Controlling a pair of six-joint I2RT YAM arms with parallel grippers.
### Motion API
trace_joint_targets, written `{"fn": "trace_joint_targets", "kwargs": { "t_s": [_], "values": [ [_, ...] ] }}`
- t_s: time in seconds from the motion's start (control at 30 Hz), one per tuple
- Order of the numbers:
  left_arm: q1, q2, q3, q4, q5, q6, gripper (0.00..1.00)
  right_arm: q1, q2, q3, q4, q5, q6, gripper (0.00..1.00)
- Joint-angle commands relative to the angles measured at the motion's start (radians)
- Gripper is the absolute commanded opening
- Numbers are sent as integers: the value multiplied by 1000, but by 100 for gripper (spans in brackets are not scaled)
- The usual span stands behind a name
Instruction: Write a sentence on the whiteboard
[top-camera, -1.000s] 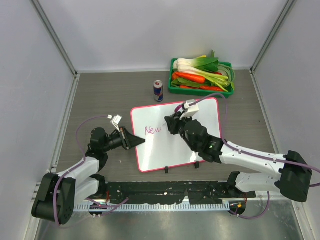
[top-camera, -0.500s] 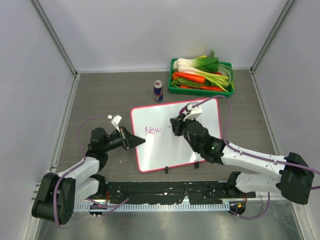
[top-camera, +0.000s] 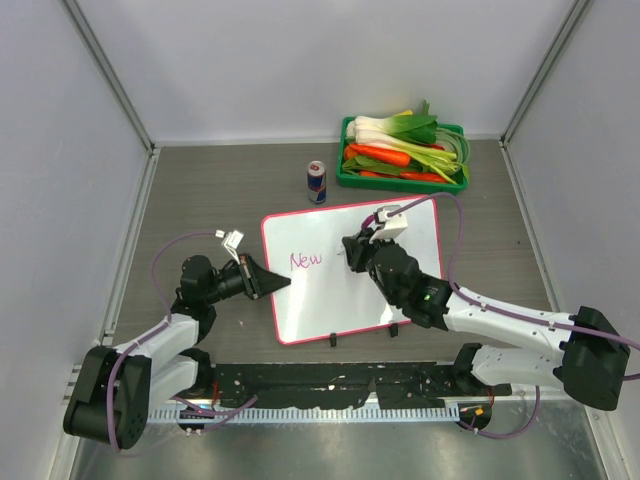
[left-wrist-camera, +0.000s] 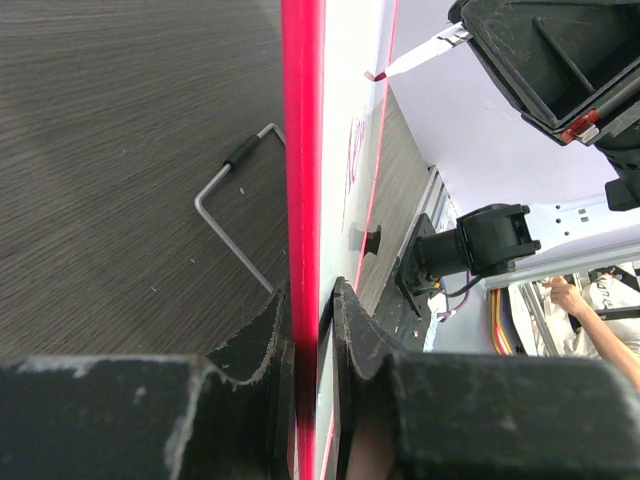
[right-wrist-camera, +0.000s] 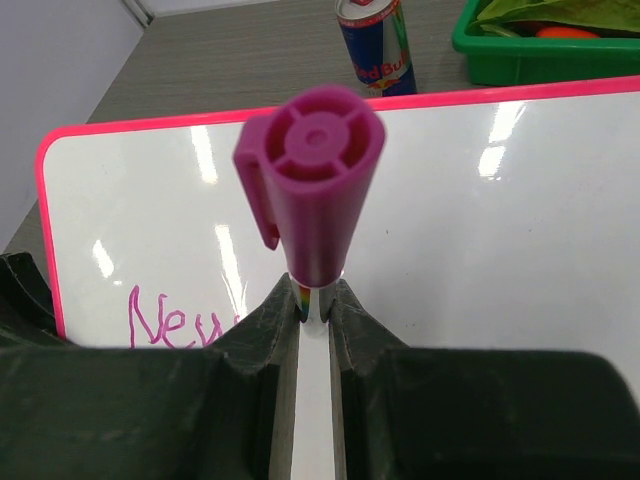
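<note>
Across the middle of the grey table (top-camera: 200, 190) lies the whiteboard (top-camera: 345, 300), its pink frame skewed a little and its long axis running left to right. Beyond its far edge stand a green tray (top-camera: 345, 178) of vegetables and, just left of it, a drinks can (top-camera: 316, 182), both apart from the board.

The left gripper (top-camera: 283, 284) is clamped on the board's left edge, one finger on each face of the frame, as its wrist view shows. The right gripper (top-camera: 352, 250) hangs over the board's upper middle, jaws pinched on a magenta marker (right-wrist-camera: 312, 190) that points down at the white surface; whether the tip touches I cannot tell.

Of the sentence (top-camera: 306, 261), only "New" is written, sitting just left of the marker. The blank stretch lies to the right of the jaws, along the board's length, so I judge the writing goes on rightward with the right arm.
</note>
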Motion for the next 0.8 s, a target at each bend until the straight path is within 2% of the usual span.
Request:
{"fn": "trace_joint_targets", "kwargs": {
  "t_s": [0.0, 0.77],
  "values": [
    [-6, 7, -5, -30, -64, 111, 0, -7, -10, 2, 35, 41, 11, 1],
    [-6, 5, -5, -30, -64, 111, 0, -10, 14, -5, -14, -95, 22, 2]
  ]
}}
